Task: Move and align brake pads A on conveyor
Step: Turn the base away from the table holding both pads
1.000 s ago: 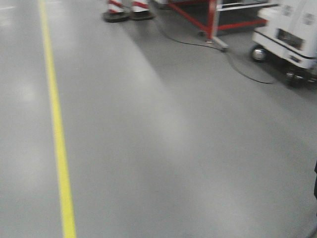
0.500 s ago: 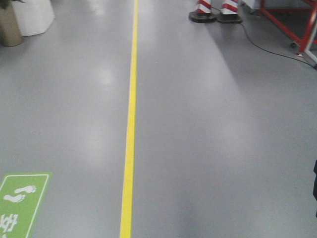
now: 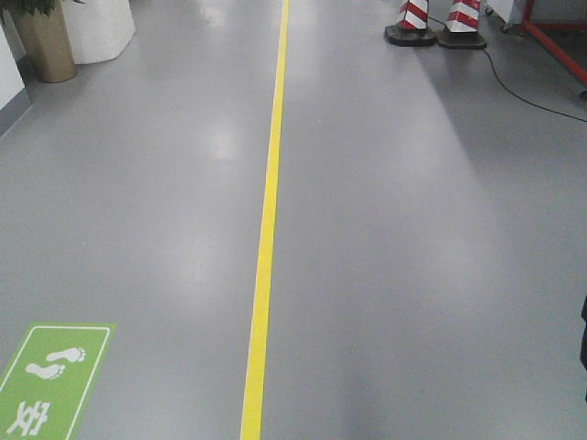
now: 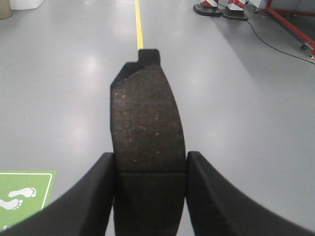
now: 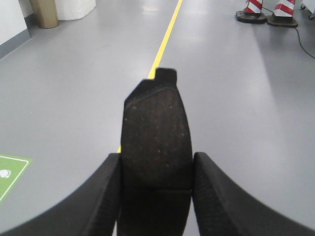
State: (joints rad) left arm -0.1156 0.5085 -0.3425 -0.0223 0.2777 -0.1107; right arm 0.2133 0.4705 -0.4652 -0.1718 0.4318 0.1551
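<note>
In the left wrist view a dark grey, speckled brake pad [image 4: 145,118] with a groove across its middle stands lengthwise between the two black fingers [image 4: 96,196]; my left gripper [image 4: 150,164] is shut on its sides. The right wrist view shows the same hold: my right gripper [image 5: 156,167] is shut on a second brake pad [image 5: 156,132], whose notched end points away from me. Both pads hang above grey floor. The conveyor is out of view in every frame. Neither gripper shows in the front view.
Grey shop floor with a yellow line [image 3: 266,229] running away from me. A green footprint sign [image 3: 50,371] lies at lower left. Red-and-white cones [image 3: 436,23] and a black cable [image 3: 532,87] sit far right; a planter [image 3: 46,41] far left.
The front view has swung left: the yellow line moved from the left side toward the middle, the white cart and most of the red frame left the view, and the green sign and planter came in.
</note>
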